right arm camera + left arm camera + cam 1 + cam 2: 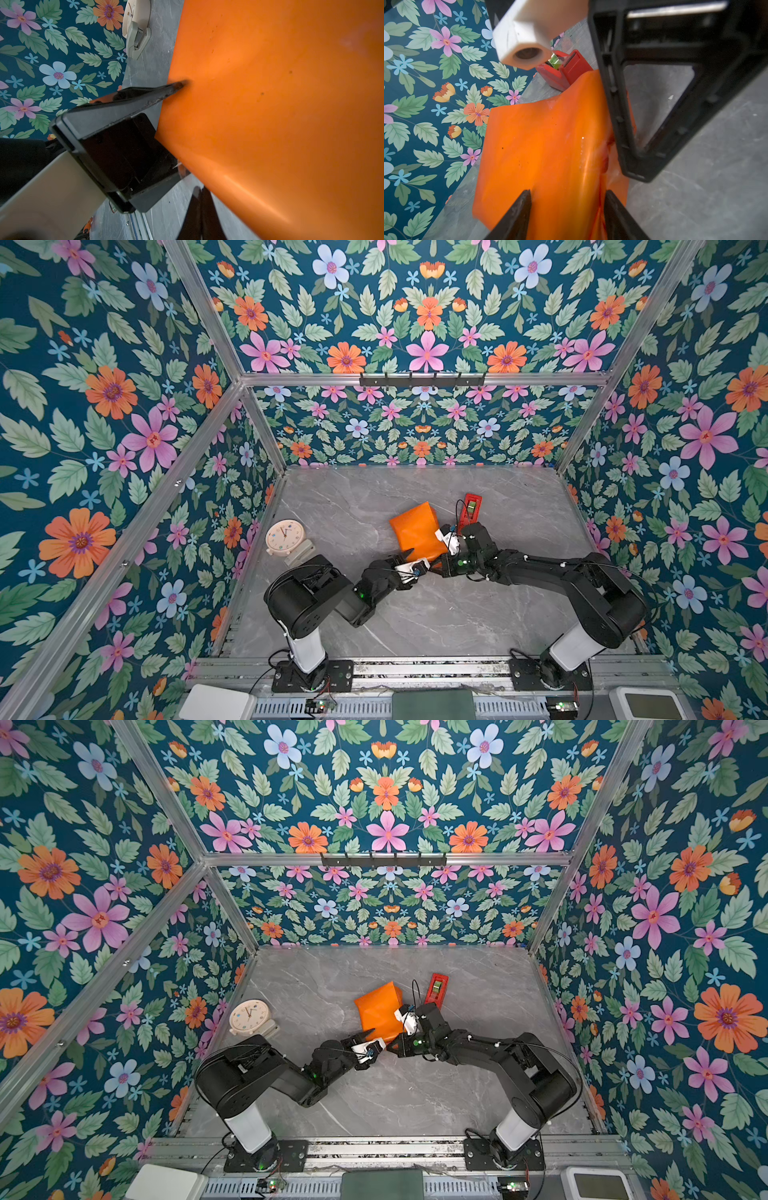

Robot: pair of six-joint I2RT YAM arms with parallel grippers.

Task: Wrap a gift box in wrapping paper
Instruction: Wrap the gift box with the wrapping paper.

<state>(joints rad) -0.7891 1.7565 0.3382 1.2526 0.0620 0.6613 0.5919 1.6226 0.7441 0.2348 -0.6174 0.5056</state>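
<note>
One wrapping paper (415, 531) bundle, orange, middle of table (415, 614). Left gripper (568, 194): jaws half apart, clamped across its near end. Right gripper (201, 190): jaws shut at near-right edge; pinching paper or not, cannot tell. Red tape dispenser (470, 508) just behind, right.

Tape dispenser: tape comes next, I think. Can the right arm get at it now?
Probably yes: the tape dispenser lies uncovered just beyond the right gripper, but that gripper seems shut on the wrapping paper.
</note>
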